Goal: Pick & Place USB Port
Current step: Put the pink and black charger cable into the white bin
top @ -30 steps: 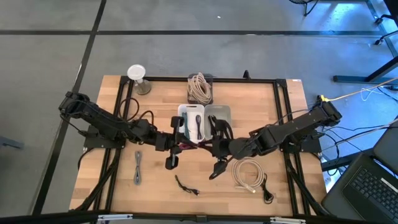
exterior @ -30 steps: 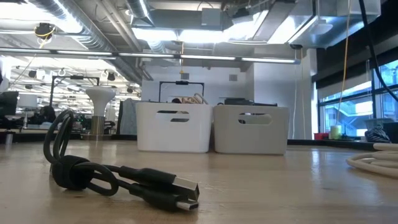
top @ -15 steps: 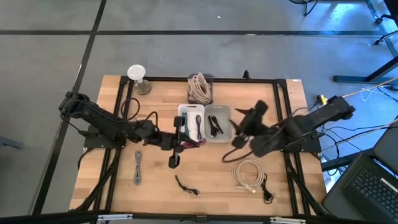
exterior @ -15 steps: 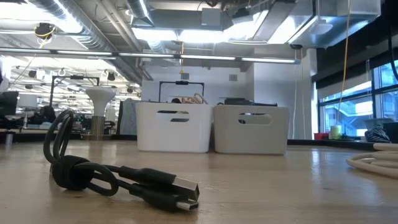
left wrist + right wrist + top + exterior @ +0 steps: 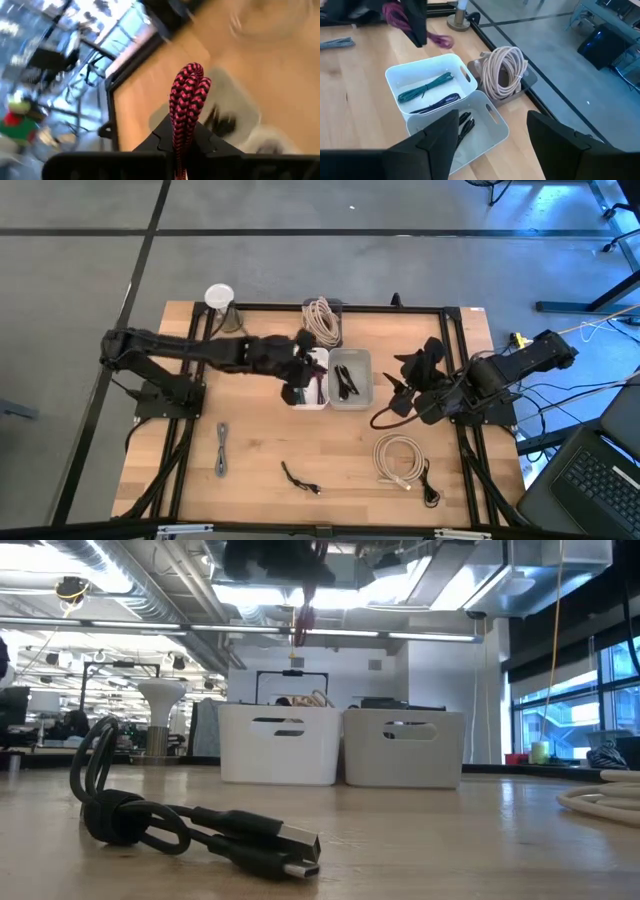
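Left gripper (image 5: 297, 370) now over left bin (image 5: 308, 395)

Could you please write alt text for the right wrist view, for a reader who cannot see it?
The right pincer, open, looks over two white bins side by side on a wooden table, with green and dark cables in one and a black cable in the other. The left pincer holds a red braided cable above them; a beige cable coil lies beyond.

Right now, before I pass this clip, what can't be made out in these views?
- Left gripper, shut on the red-and-black braided cable: connector ends fall outside the left wrist view; the high view is too small.
- Left wrist view: the bins below are motion-blurred.
- Low view: the bin walls hide their contents.
- Right gripper, open and empty: the black cable in the right bin is partly hidden by a finger.
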{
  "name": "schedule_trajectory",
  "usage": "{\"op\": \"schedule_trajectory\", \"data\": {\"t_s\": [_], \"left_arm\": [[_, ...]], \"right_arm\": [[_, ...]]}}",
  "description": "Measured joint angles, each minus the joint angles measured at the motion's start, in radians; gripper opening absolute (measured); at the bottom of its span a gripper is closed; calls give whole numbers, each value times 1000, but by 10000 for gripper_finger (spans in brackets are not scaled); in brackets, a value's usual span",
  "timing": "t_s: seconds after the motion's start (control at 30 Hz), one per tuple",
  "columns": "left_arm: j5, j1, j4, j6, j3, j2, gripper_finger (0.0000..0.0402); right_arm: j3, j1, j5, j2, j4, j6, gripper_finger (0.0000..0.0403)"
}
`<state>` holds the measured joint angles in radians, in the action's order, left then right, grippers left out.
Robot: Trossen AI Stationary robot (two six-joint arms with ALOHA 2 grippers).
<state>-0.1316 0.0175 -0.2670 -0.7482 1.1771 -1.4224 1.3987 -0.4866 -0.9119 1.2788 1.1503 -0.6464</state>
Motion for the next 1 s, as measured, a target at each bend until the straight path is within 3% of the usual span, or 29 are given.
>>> {"op": "schedule_trajectory", "data": {"t_s": [0.17,0.6,1.0], "left_arm": [[-6,26,-103,-285,60,-66,6],[-244,39,-241,-495,60,-345,6],[-129,52,-297,-510,62,-417,6]], "right_arm": [[0,0,0,4,7,0,238],[0,0,45,3,52,-29,239],[0,0,43,3,105,-90,239]]}}
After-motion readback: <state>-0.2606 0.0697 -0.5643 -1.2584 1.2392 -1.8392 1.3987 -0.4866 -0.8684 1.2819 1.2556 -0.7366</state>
